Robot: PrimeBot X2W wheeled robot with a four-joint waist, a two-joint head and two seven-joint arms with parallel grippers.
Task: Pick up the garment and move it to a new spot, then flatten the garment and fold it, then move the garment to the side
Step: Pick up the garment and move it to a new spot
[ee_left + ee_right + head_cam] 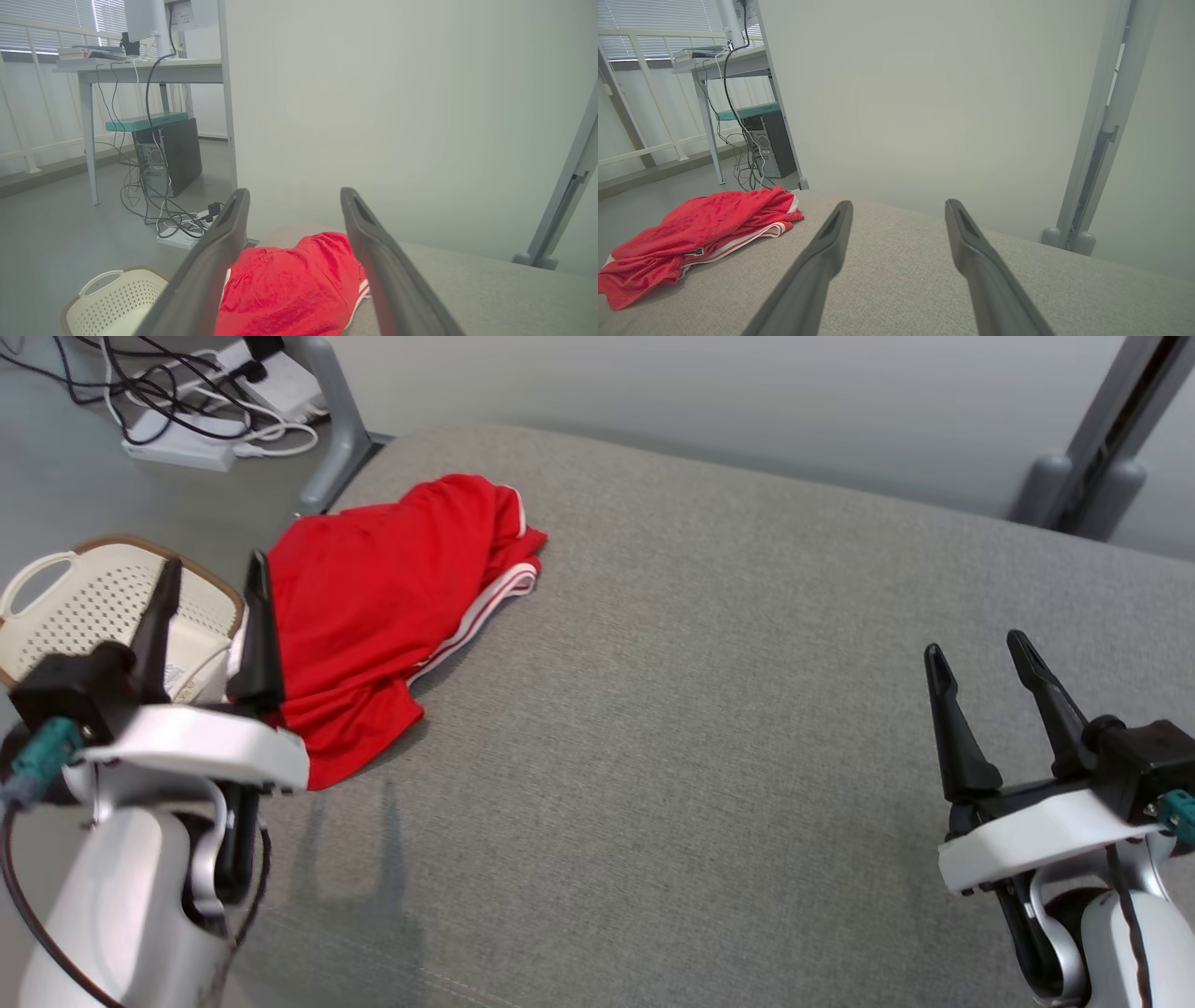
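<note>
The garment (378, 616) is red with white trim, lying crumpled at the far left of the grey padded table (728, 709). It also appears between the fingers in the left wrist view (289, 289) and at the left in the right wrist view (696, 238). My left gripper (215, 574) hovers open just left of the garment's near edge, with nothing between its fingers. Far off to the right, near the front of the table, my right gripper (976, 649) stands open and empty.
A cream perforated basket (89, 607) sits on the floor left of the table, below my left gripper. Cables and a power strip (187, 443) lie on the floor beyond. A grey post (1088, 467) stands at the back right, with a wall behind the table.
</note>
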